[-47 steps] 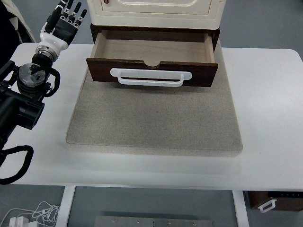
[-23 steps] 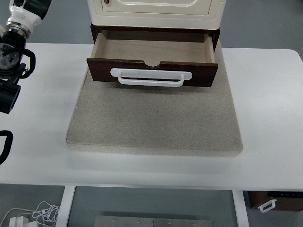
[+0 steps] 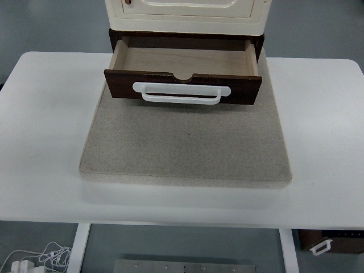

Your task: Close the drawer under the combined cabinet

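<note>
The drawer (image 3: 182, 71) stands pulled out under the cabinet (image 3: 187, 12) on the counter (image 3: 45, 114). Neither hand is visible, so the fingers' state cannot be told. A flat, centred push on its front (image 3: 119, 85), near the handle (image 3: 182, 92), should slide it in straight.

White table (image 3: 45, 142) is spanning nearly the full frame w/ rounded far corners and a white leg showing below its near edge. Grey-beige square mat (image 3: 185, 148) is lying flat on it, roughly centred. Cream cabinet (image 3: 187, 11) w/ dark base is sitting on the mat's far edge. Tabletop either side is lying bare.
</note>
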Controlling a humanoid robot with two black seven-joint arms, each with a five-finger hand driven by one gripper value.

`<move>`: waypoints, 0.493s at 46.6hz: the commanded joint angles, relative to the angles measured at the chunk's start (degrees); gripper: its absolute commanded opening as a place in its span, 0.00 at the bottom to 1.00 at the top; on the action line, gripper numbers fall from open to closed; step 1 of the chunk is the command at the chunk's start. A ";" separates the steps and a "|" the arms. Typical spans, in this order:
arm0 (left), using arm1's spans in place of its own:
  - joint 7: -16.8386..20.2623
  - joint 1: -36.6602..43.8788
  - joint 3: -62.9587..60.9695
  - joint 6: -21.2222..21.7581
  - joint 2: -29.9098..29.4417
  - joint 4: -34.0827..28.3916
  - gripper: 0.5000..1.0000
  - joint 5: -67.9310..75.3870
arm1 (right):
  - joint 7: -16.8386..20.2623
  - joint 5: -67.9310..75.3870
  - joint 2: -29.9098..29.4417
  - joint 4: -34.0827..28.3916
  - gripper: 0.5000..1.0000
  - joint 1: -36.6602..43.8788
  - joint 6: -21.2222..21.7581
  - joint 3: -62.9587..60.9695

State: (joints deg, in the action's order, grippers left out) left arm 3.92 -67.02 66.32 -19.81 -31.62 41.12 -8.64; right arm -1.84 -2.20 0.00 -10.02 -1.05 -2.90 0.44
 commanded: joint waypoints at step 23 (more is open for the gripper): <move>0.12 -4.70 -11.02 7.85 -1.07 25.75 1.00 11.97 | 0.00 0.00 0.00 0.00 0.90 -0.01 0.00 0.00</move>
State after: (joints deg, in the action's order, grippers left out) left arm 3.89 -71.14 59.15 -14.88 -32.74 62.38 2.63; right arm -1.85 -2.20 0.00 -10.02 -1.04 -2.90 0.44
